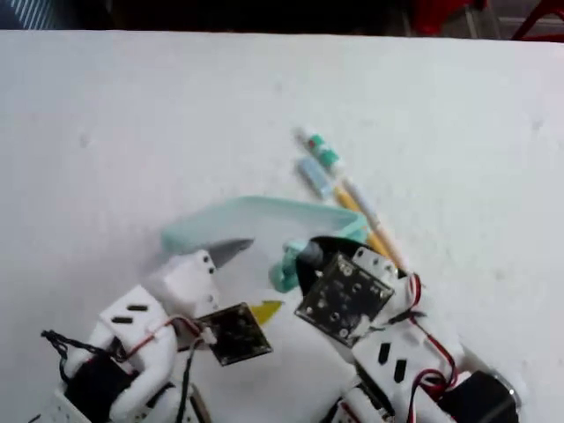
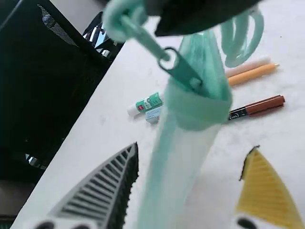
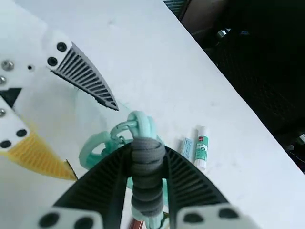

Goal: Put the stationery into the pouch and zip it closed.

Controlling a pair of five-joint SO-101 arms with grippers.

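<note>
Status at inspection: the task was at an early stage, with nothing yet packed.

The pouch (image 1: 256,216), pale teal, lay on the tabletop (image 1: 132,115) in front of both arms. The stationery lay outside it, on the far side and close by:
- glue stick (image 1: 319,152)
- small blue-and-white item (image 1: 315,177) just beside the glue stick
- cream pen (image 2: 248,63)
- orange pen (image 2: 252,74)
- brown marker (image 2: 259,105)

None of these was inside the pouch, and neither arm held any of them.

The left claw (image 1: 263,275) stood wide, its grey and yellow fingers straddling one end of the pouch. A gap showed on both sides, so it gripped nothing. The right claw (image 3: 145,152) was drawn narrow, pinching the grey pull cord (image 3: 145,183) with the teal loop (image 3: 95,148) hanging at its tip. The zip slider (image 2: 181,71) sat at that end of the pouch.

Whether the mouth was open, and how far the zip had run, could not be told from these views.

Judgement: the work in hand appeared to be preparing the pouch, meaning steadying it and working the zip. Loading all five items and the final zipping were outstanding
</note>
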